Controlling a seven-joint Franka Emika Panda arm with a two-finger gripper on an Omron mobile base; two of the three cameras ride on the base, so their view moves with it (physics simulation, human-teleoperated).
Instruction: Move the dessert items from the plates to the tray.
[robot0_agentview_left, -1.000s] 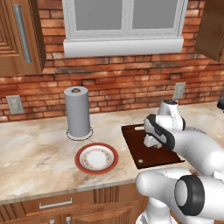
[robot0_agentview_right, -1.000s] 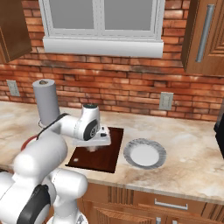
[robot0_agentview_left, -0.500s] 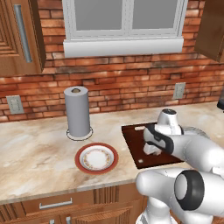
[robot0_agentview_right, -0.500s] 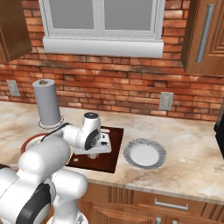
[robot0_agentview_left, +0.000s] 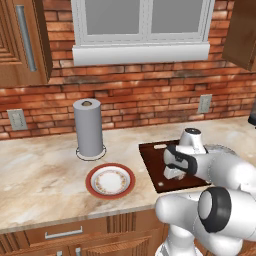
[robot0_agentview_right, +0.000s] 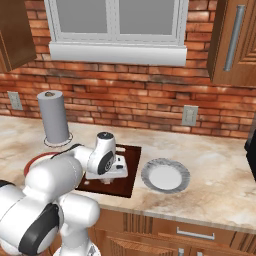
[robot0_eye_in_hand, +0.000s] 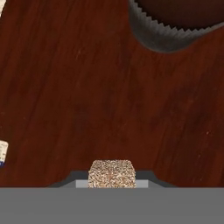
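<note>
The tray (robot0_agentview_left: 152, 161) (robot0_agentview_right: 131, 181) (robot0_eye_in_hand: 78, 87) is a dark reddish-brown board lying between the two plates. My gripper (robot0_agentview_left: 170, 174) (robot0_agentview_right: 119, 171) (robot0_eye_in_hand: 112, 178) hangs low over it, shut on the small pale tan dessert item (robot0_eye_in_hand: 112, 173). The dark brown cupcake-like dessert item (robot0_eye_in_hand: 175, 22) stands on the tray just ahead of the gripper. To the tray's left is the red-rimmed plate (robot0_agentview_left: 110, 181) (robot0_agentview_right: 34, 161), bare. The plain grey-white plate (robot0_agentview_right: 165, 176) (robot0_agentview_left: 221, 148) on the right is bare too.
A grey cylinder (robot0_agentview_left: 89, 127) (robot0_agentview_right: 54, 117) stands on its round base behind the red-rimmed plate. The brick wall runs along the back of the counter. The counter's front edge (robot0_agentview_left: 75, 220) lies close to the tray and plates.
My gripper has sunk lower toward the tray with the tan piece still in it. The plates and tray have not moved.
</note>
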